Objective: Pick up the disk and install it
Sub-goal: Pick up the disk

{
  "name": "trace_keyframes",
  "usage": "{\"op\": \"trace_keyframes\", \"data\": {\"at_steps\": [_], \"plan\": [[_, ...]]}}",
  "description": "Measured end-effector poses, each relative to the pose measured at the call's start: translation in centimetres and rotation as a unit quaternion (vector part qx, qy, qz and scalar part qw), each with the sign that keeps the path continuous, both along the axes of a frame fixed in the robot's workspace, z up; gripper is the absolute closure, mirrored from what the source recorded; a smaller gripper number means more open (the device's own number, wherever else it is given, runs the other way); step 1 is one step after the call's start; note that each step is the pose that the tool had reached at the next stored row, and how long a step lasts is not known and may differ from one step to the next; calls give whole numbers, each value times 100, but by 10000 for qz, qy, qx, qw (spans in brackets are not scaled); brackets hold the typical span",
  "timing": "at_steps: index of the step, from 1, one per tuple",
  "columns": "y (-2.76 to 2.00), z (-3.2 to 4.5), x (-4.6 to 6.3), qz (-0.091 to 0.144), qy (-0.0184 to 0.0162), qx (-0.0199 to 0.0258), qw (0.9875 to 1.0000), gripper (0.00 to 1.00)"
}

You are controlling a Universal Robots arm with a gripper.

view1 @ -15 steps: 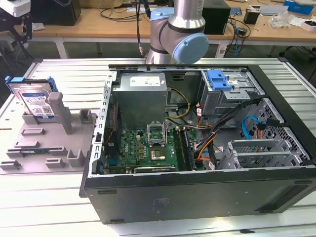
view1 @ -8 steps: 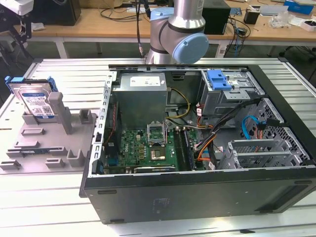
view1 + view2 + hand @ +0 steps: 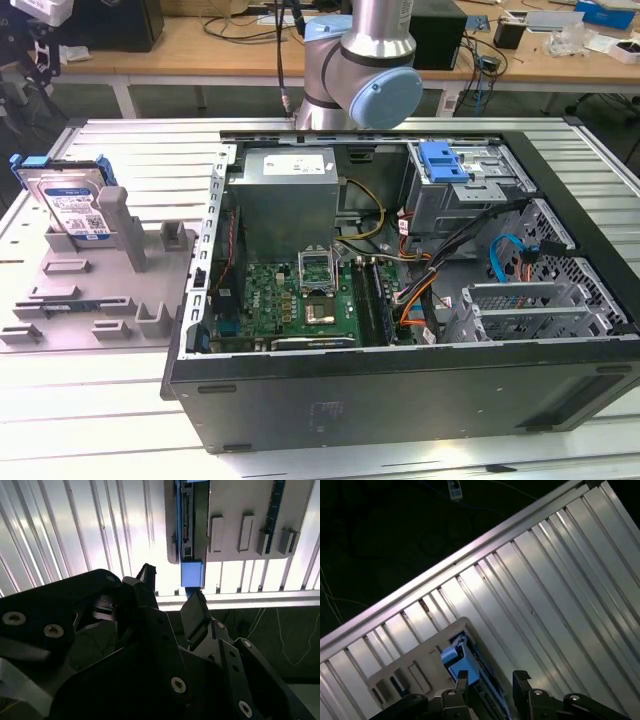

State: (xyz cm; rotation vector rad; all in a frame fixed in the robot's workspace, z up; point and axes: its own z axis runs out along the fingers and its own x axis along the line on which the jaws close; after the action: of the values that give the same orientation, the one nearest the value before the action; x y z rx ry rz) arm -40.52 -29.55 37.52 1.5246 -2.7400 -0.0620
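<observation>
One disk [image 3: 75, 205], one fixture [image 3: 110, 300] (grey)

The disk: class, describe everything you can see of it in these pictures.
The disk is a flat silver metal rectangle with a white-and-blue label, edged by a blue plastic frame. It stands on edge, tilted, in the grey fixture on the ribbed table at the exterior view's left, outside the open computer case. Only the fixture touches it; the open pincer is apart from it, empty.
</observation>
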Motion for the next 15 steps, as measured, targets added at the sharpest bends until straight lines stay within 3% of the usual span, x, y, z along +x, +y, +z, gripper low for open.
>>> {"op": "trace_keyframes", "data": {"at_steps": [4,7,11,14,15], "plan": [[0,-6,0,537,0,0,9986,52],[0,-13,0,876,0,0,9962,52],[0,-20,0,1298,1,-5,9915,52],[0,-24,0,1633,7,-19,9866,52],[0,-25,0,1701,10,-25,9854,52]]}}
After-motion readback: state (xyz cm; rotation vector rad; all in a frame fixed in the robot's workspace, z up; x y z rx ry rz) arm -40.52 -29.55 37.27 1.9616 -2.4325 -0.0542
